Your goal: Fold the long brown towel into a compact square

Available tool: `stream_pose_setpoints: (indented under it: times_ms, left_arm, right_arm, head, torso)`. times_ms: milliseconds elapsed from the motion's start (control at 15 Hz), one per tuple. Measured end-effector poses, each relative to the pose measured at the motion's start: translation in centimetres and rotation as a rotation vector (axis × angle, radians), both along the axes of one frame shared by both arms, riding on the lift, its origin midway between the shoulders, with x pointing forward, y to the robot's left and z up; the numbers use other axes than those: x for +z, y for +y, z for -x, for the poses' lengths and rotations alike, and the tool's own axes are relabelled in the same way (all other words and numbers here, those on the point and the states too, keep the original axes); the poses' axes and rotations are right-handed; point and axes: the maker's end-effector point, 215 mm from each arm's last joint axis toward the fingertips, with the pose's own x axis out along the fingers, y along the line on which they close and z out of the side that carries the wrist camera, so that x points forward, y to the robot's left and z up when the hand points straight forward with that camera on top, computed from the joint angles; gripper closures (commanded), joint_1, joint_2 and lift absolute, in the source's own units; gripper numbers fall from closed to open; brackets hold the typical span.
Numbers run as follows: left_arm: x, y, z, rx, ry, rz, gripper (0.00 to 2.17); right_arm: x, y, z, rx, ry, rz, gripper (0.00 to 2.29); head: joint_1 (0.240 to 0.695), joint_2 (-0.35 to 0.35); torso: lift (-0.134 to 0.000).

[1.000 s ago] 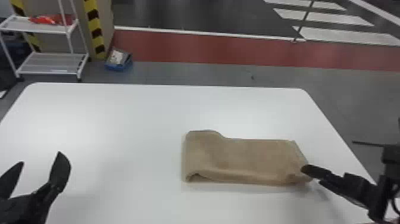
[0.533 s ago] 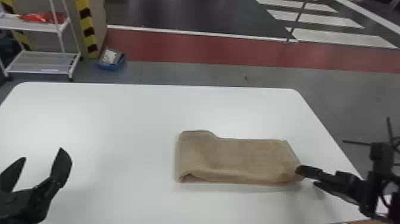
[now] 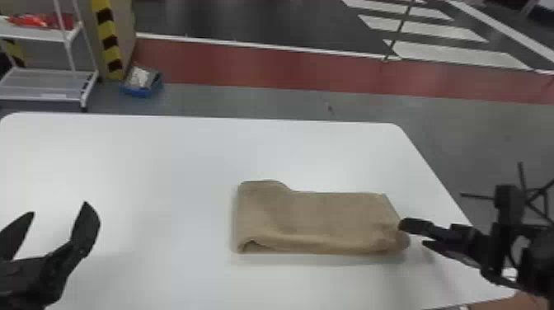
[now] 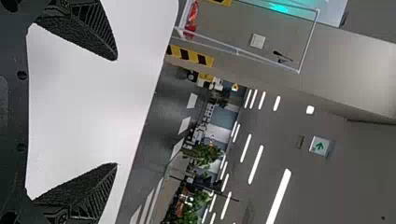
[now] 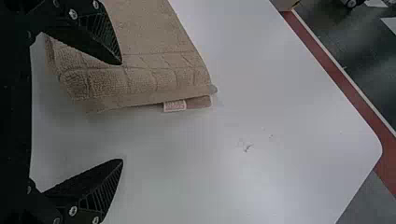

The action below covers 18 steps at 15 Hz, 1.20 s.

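Note:
The brown towel [image 3: 321,222] lies folded in a strip right of the table's middle, its left end wider and a small fold lifted at its near left corner. At its right end is my right gripper [image 3: 412,235], open, one finger over the towel's near right corner. In the right wrist view my right gripper [image 5: 122,112] has one finger above the end of the towel [image 5: 140,70] and the other over bare table; a small label sticks out of the towel's edge. My left gripper [image 3: 59,210] stands open at the table's left, away from the towel; its fingers spread wide in the left wrist view [image 4: 116,112].
The white table [image 3: 165,173] has rounded far corners. Beyond it stand a white shelf cart [image 3: 45,84] and a blue box [image 3: 142,82] on the floor at the far left. A dark stand [image 3: 523,185] rises past the table's right edge.
The head view has shifted, so the table and towel sit slightly farther left in it. The towel's shape looks unchanged, and the right gripper stays beside its right end. Both grippers remain open.

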Motion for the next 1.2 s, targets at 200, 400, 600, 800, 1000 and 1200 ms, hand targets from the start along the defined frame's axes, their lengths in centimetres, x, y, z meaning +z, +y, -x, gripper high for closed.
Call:
stream_pose_setpoints:
  times_ms: [200, 400, 600, 800, 1000, 1200]
  left_arm:
    - [0.0, -2.5, -0.4, -0.044, 0.002, -0.116, 0.05]
    - [0.1, -4.3, -0.6, -0.081, -0.005, -0.17, 0.06]
    - [0.1, -4.6, -0.8, -0.09, -0.006, -0.175, 0.06]
    - [0.1, -4.8, -0.8, -0.095, -0.005, -0.175, 0.06]
    - [-0.2, -4.8, -0.9, -0.101, -0.001, -0.176, 0.06]
    - [-0.4, -4.9, -1.0, -0.106, 0.002, -0.174, 0.07]
  right_arm:
    - [0.1, -0.3, -0.4, 0.004, -0.015, 0.009, 0.15]
    - [0.4, -0.3, -1.4, 0.014, -0.038, 0.011, 0.15]
    - [0.0, 0.9, -2.7, 0.046, -0.042, 0.01, 0.15]
    - [-0.8, 2.5, -3.4, 0.083, -0.035, 0.019, 0.31]
    - [-1.3, 3.2, -3.4, 0.101, -0.018, 0.037, 0.89]
    - [-1.7, 3.2, -3.3, 0.107, -0.002, 0.053, 1.72]
  head:
    - [0.695, -0.273]
    - [0.695, -0.29]
    - [0.695, -0.278]
    - [0.695, -0.262]
    - [0.695, -0.249]
    - [0.695, -0.251]
  torso:
    - [-0.123]
    - [-0.123]
    - [-0.123]
    - [-0.123]
    - [-0.123]
    - [-0.123]
